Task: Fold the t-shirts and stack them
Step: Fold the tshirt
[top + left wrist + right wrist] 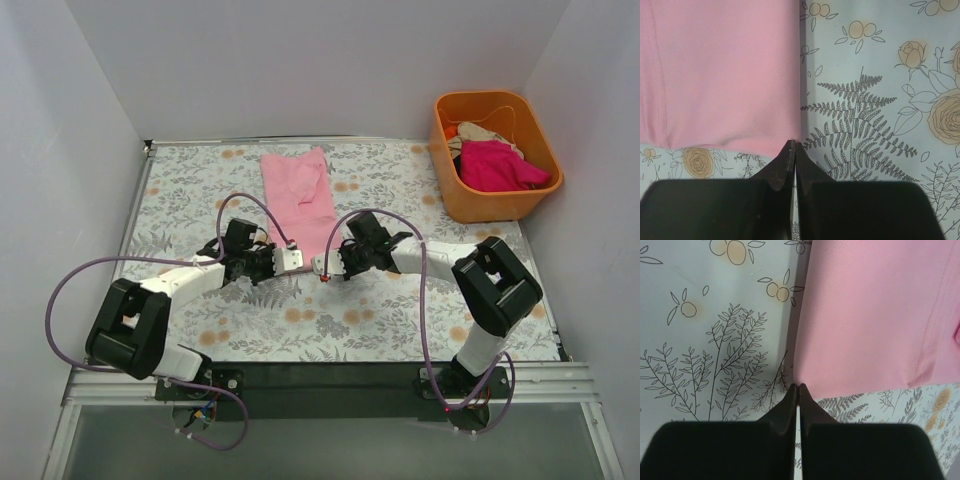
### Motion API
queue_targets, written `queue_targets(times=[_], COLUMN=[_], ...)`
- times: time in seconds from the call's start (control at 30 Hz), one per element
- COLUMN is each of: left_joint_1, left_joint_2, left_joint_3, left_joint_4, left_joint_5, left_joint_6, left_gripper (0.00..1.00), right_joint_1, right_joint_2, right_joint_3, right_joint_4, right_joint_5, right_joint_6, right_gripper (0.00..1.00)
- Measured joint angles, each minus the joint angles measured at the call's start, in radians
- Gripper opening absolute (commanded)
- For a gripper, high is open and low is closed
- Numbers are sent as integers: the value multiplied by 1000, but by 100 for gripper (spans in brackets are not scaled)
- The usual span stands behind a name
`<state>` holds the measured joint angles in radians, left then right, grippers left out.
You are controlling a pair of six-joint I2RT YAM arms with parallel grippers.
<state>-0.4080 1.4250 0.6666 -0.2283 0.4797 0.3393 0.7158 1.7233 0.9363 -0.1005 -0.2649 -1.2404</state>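
- Shirt: light pink t-shirt [298, 195] lies flat on the counter [190, 195] as a long narrow strip. It runs from near the far edge toward the middle, with a loose fold of cloth bunched on its far half.
- Edges: in the left wrist view the shirt [715, 75] shows a straight side edge and a gently curved near hem, which meet in a corner. The right wrist view shows the opposite corner of the shirt [875, 315], with a stitched seam running away from the near hem, well in from the corner.
- Left gripper [295, 258]: jaws closed, the fingertips [789, 150] together right at the shirt's near left corner. Whether cloth is caught between them cannot be told.
- Right gripper [321, 266]: jaws closed likewise, the fingertips [794, 390] meeting at the near right corner. Any hold on the cloth is equally unclear.
- Spacing: the two grippers sit just beside each other, tips facing inward across the near hem.
- Open room: patterned counter surface shows broadly to the left of the shirt, to its right as far as the tub, and across the near band between the grippers and the arm bases.
- Orange tub [492, 205]: stands at the far right corner, well apart from the pink shirt. It holds a magenta t-shirt [500, 165] and a cream t-shirt [478, 132].
- Bounds: white walls [70, 150] close in the left, far and right sides.
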Motion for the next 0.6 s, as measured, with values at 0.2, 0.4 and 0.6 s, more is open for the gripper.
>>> queue_targets(times=[0.2, 0.4, 0.6], left_joint_1=[0, 0, 0], left_joint_2=[-5, 22, -4], left_joint_3=[0, 0, 0], left_joint_4=[-11, -12, -62], left_joint_5=[-10, -10, 4], left_joint_6=[-6, -4, -3], left_gripper=[6, 0, 0], right_joint_1=[0, 0, 0], right_joint_2=[-27, -27, -48], right_joint_3=[-2, -2, -2], right_joint_4=[-7, -16, -55], right_joint_5=[-6, -8, -31], right_joint_6=[5, 6, 13], right_gripper=[1, 1, 1])
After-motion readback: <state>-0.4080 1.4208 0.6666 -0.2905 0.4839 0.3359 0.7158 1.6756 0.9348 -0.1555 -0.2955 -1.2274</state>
